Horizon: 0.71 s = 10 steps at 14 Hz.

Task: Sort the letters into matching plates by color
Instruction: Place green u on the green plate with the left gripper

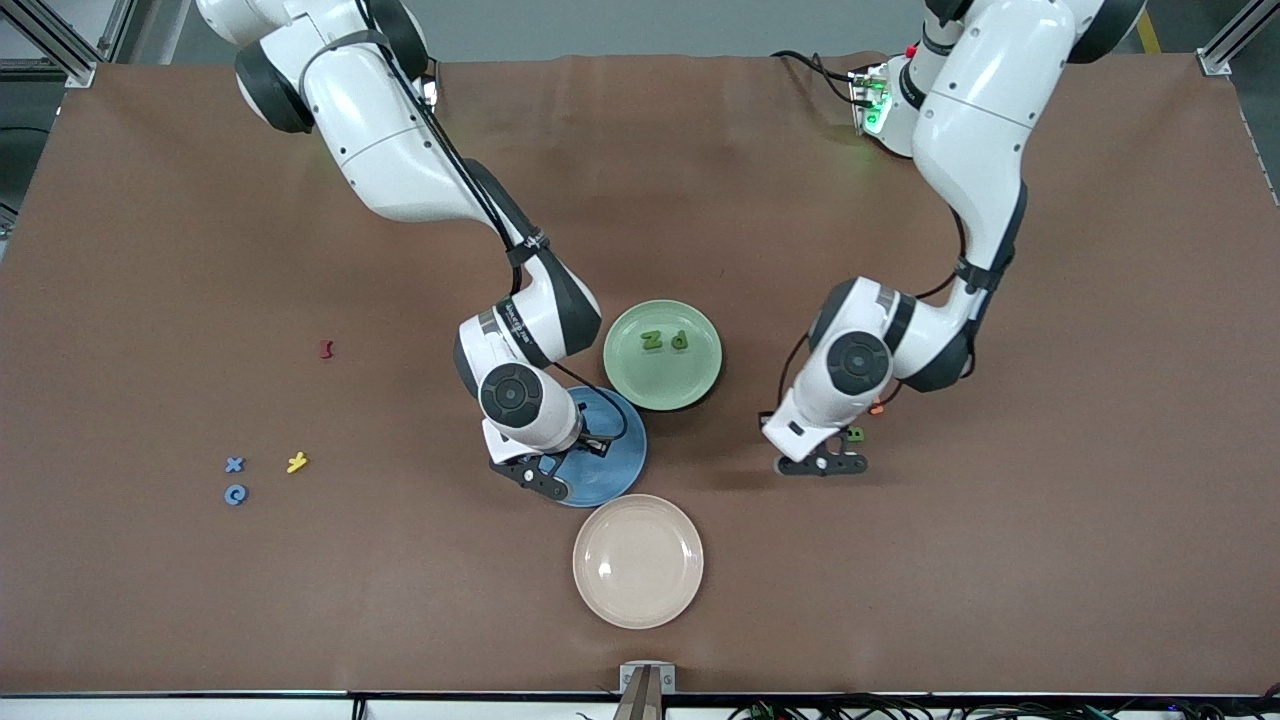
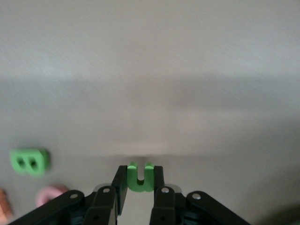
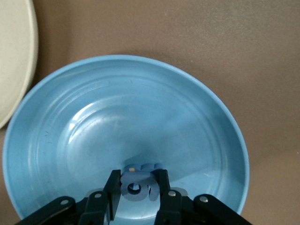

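Pinching a light, rigid green letter point(image 2: 140, 178) by its edges, the left pincer point(image 2: 139, 186) works beside the green plate point(image 1: 662, 354); the right pincer point(image 3: 136, 187) (over the blue plate point(image 3: 93, 122)) nips a blue letter point(image 3: 137, 183).

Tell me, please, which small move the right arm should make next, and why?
Probably open its jaws. The right gripper holds a blue letter low over the blue plate, so release should drop it in the matching plate.

High front camera; two close wrist-cameras

Blue plate point(image 3: 93, 108) glossy, ringed; brown table cover point(image 1: 200, 250) matt; arms glossy plastic.
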Tool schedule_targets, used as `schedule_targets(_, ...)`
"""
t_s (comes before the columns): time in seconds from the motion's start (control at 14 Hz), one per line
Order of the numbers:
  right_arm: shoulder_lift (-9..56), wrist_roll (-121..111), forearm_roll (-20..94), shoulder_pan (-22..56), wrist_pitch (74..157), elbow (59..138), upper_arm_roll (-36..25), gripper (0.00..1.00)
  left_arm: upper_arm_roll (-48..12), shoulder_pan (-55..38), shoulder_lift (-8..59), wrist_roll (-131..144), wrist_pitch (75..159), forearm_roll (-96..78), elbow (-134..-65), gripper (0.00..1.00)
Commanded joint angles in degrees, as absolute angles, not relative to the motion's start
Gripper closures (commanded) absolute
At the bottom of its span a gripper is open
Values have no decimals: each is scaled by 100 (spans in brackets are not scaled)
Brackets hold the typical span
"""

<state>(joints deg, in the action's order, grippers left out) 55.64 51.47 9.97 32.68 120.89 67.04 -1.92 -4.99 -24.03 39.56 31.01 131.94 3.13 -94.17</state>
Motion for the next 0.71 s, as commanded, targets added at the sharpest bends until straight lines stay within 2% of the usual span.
schedule_targets(0.0,5555,5194,923,3243,11874,6583,-167,100,-457,-2987,3832,3926,12412,352,-9081,85)
schedule_targets(0.64,5599,5229,879,3270,12032,6601,-167,99,-457,-4086,4376,5545,12261,-193,-8359,84)
